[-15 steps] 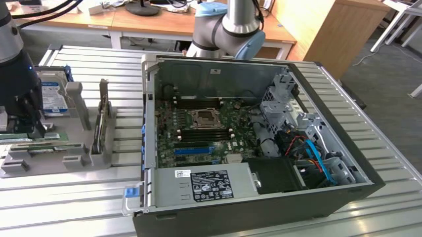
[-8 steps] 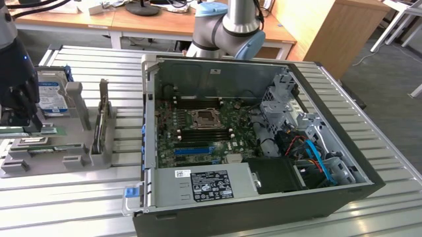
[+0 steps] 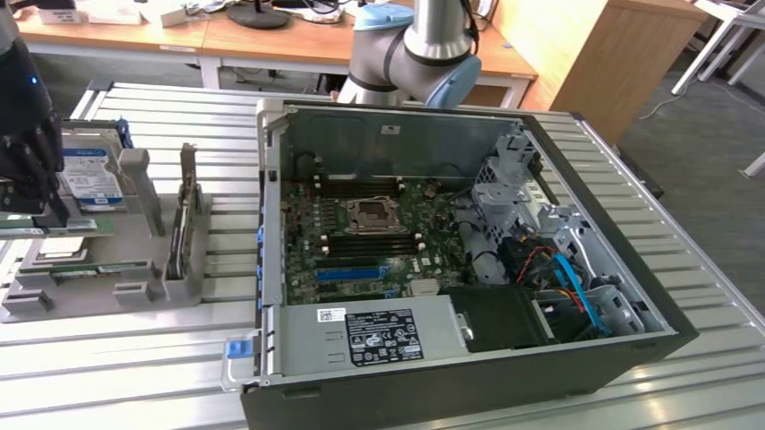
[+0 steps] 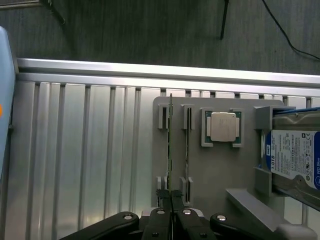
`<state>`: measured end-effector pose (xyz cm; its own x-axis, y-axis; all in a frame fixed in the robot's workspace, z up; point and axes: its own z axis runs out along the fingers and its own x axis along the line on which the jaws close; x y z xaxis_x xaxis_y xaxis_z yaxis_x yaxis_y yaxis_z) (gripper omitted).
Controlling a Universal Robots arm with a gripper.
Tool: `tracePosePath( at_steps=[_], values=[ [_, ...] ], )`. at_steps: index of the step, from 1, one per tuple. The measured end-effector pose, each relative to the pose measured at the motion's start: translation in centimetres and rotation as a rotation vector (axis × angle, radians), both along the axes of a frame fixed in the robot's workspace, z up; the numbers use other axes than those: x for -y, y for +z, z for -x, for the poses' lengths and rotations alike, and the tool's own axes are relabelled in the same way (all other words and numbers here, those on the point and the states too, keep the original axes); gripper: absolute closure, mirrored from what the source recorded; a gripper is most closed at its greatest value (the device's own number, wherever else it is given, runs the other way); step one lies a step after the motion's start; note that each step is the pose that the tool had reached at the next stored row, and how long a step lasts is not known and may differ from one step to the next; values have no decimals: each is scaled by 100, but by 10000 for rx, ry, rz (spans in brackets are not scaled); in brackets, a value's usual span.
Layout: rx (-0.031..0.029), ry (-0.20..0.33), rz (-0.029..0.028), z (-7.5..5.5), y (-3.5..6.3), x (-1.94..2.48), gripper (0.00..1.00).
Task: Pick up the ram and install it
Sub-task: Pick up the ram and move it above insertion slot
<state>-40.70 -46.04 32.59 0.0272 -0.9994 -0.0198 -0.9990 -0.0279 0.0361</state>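
Note:
The ram (image 4: pixel 170 145) is a thin green stick seen edge-on, lifted out of its slot in the grey parts holder (image 4: pixel 240 170). My gripper (image 4: pixel 171 196) holds it near its middle, its black fingers shut with the stick's edge between them. In the exterior view my gripper (image 3: pixel 54 218) hangs low over the holder (image 3: pixel 120 296) at the far left, fingers down at the green boards. The open computer case (image 3: pixel 622 296) lies in the middle, its motherboard showing long black slots (image 3: pixel 358 240) beside the CPU socket (image 3: pixel 371 213).
A second stick (image 4: pixel 186 145) stands in the neighbouring slot. A CPU (image 4: pixel 223 126) and a blue-labelled hard drive (image 4: pixel 295 160) also rest in the holder. A blue slot (image 3: pixel 350 269) and the power supply (image 3: pixel 371 336) lie inside the case. The table is ribbed metal.

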Motion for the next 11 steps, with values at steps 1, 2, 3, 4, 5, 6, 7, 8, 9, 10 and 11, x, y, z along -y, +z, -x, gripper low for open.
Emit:
tracePosePath(
  at_steps=[1, 2, 3, 4, 5, 6, 7, 8, 9, 10, 11],
  values=[
    [-1, 0, 0, 0, 23, 0, 88],
    [-1, 0, 1, 0, 44, 0, 88],
    [-1, 0, 0, 0, 65, 0, 88],
    [-1, 0, 1, 0, 89, 0, 88],
    [-1, 0, 1, 0, 111, 0, 88],
    [0, 0, 0, 0, 132, 0, 88],
    [0, 0, 1, 0, 154, 0, 88],
    [0, 0, 1, 0, 177, 0, 88],
    [-1, 0, 1, 0, 200, 0, 88],
    [0, 0, 0, 0, 224, 0, 88],
    [0, 0, 0, 0, 246, 0, 88]
  ],
)
